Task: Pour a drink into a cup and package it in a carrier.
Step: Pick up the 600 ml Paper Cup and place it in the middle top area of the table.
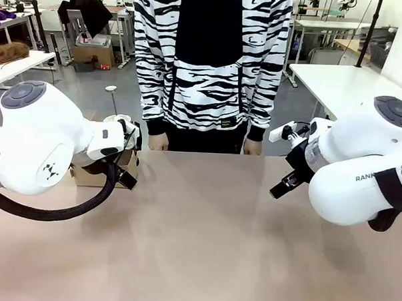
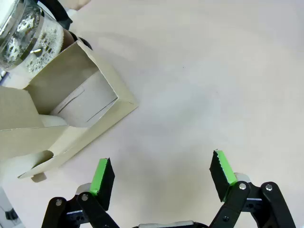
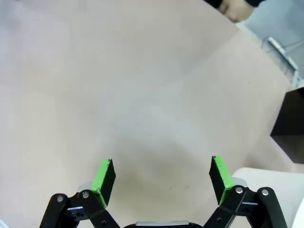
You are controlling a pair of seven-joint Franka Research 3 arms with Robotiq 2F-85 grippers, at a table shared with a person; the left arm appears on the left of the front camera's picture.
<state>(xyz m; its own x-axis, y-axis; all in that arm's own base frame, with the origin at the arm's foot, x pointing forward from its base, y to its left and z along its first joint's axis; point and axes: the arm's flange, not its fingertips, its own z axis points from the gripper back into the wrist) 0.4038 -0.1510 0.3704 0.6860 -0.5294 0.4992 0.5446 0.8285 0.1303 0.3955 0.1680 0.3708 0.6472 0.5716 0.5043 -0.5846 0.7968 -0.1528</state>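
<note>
— At the left end of the bench [image 1: 197,243], what stands ready?

— One brown cardboard carrier [image 2: 71,90], open-topped. The glass press jug [image 2: 28,33] with the drink is just behind it. Froth shows through the glass, but I cannot read the level.

— Anything poured or packed?

— Nothing I can confirm. A pale shape sits in the carrier's slot, and I cannot tell whether it is a cup or a card flap. I judge both pouring and packing outstanding.

— State of the hands?

— The left hand [image 2: 160,166] hovers over bare bench beside the carrier, jaws spread wide, gripping nothing. The right hand [image 3: 161,166] is likewise wide apart and empty, well away from the jug.

— The person?

— Standing at the far edge, with the person's hand [image 1: 158,142] by the bench rim, touching no item.

— Finding?

— The task is at its outset. I judge that taking hold of the jug comes first.
</note>
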